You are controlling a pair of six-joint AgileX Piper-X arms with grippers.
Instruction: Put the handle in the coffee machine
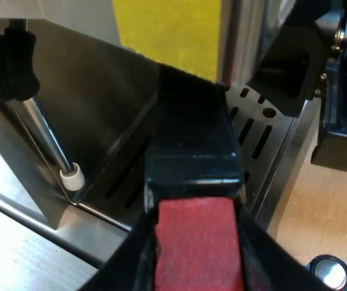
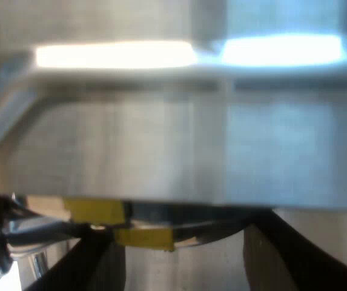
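Note:
The holder's dark handle [image 1: 191, 133] runs away from me into the espresso machine's front, above the slotted drip tray [image 1: 258, 136]. Its red end [image 1: 197, 242] sits between the black fingers [image 1: 264, 254] of my left gripper [image 1: 196, 254], which is shut on it. The metal head of the holder is hidden behind the handle. My right gripper [image 2: 179, 267] hangs very close to a brushed metal face of the machine [image 2: 161, 145], its two fingers [image 2: 91, 264] standing wide apart with blurred metal and something yellow and dark showing between them.
The steam wand [image 1: 49, 142] with a white tip and a black ribbed knob [image 1: 6, 63] slants down beside the handle. A black mechanical part [image 1: 343, 91] stands at the tray's far edge. A round metal-faced, blue-rimmed object [image 1: 329, 273] lies on the wooden table.

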